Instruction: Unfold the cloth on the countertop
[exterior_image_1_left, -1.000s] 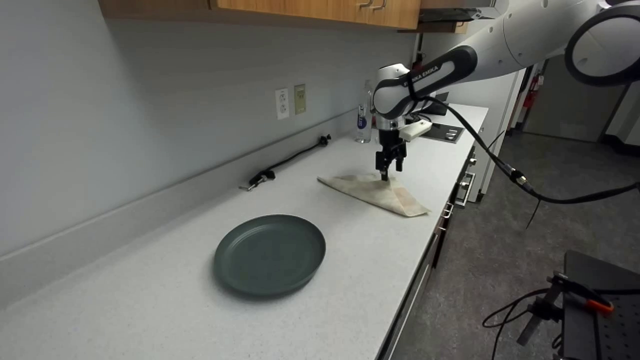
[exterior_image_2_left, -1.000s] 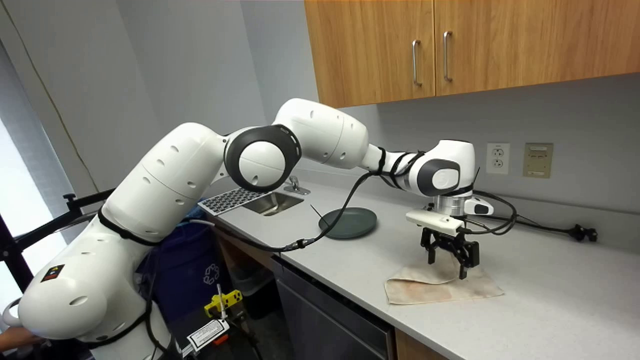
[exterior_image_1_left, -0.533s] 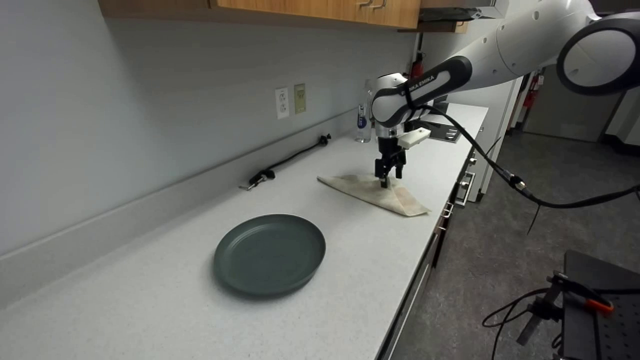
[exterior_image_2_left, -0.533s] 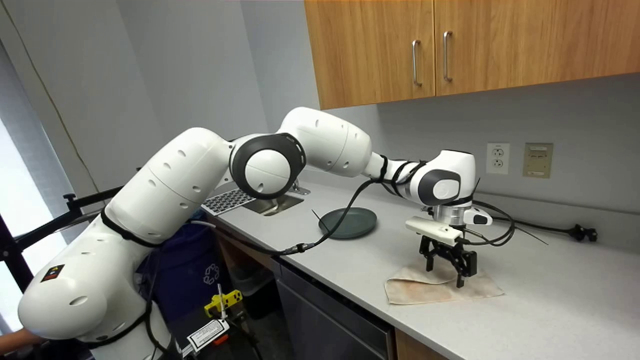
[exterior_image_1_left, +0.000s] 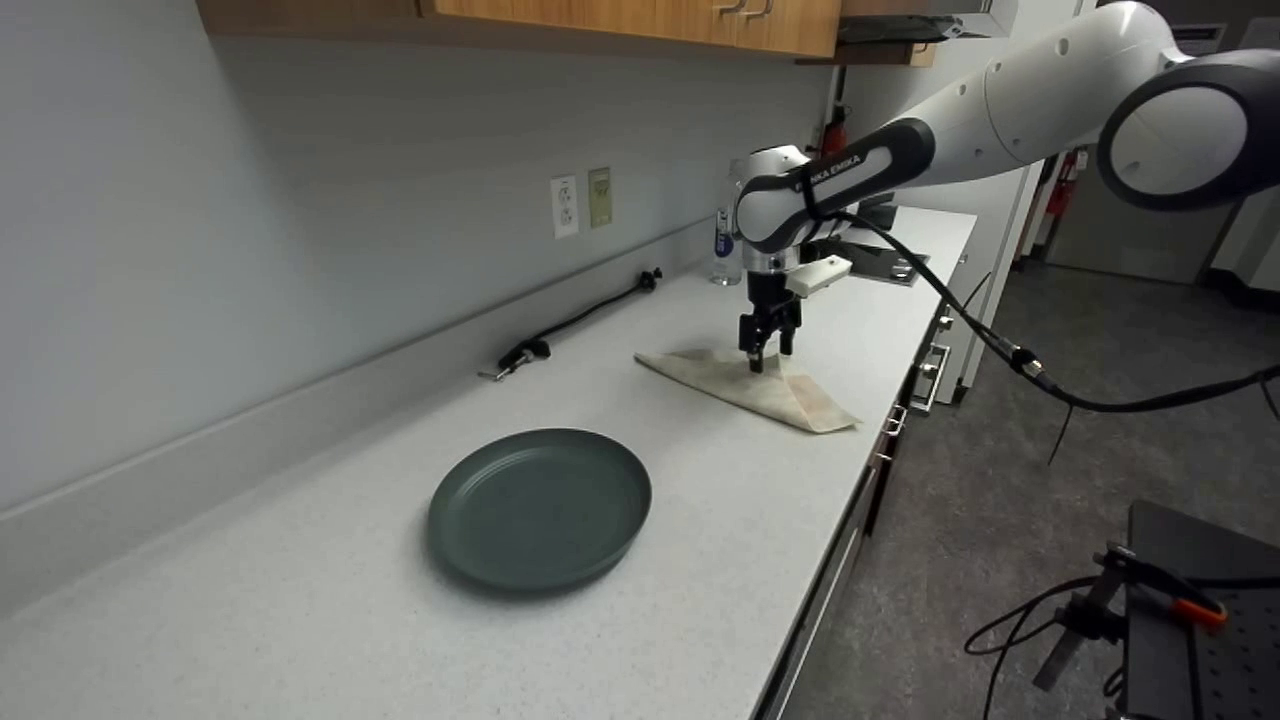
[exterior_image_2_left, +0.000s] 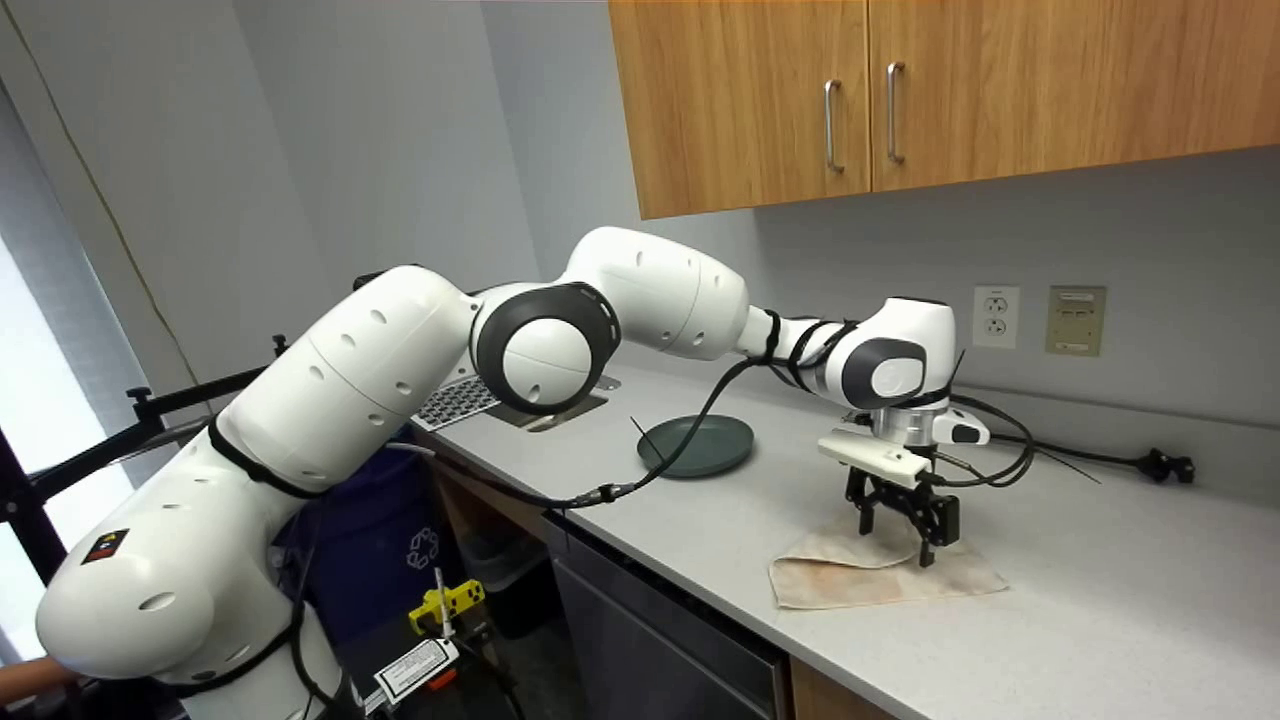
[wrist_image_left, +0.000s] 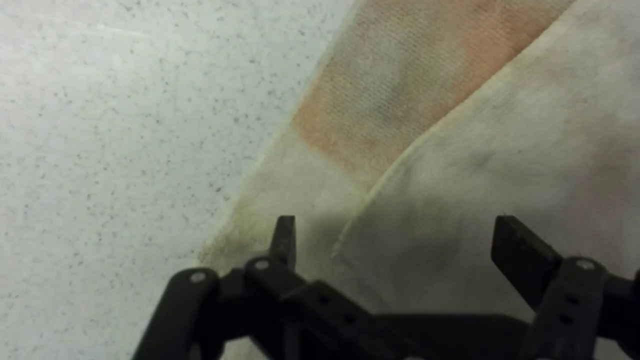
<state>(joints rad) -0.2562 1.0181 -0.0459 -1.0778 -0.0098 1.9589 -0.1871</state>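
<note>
Countertop (exterior_image_2_left: 1110, 600) | gripper (exterior_image_2_left: 897, 545) pointing down (jaws apart) | over folded cloth (exterior_image_2_left: 868, 587)

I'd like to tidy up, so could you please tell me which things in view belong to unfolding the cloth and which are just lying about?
For the job:
cloth, partly folded over
countertop under it
pincer, open

Just lying about:
plate
bottle, standing
black cord

The thin beige fabric cloth (exterior_image_2_left: 835, 582) lies on the smooth light-grey countertop (exterior_image_2_left: 1110, 610), directly below the black two-fingered gripper (exterior_image_2_left: 897, 542). Relative to the gripper in an exterior view, the round dark-green plate (exterior_image_1_left: 540, 510) lies front-left, the slim black cable (exterior_image_1_left: 590, 313) left, and the tall clear bottle (exterior_image_1_left: 724, 242) rear-left.
</note>
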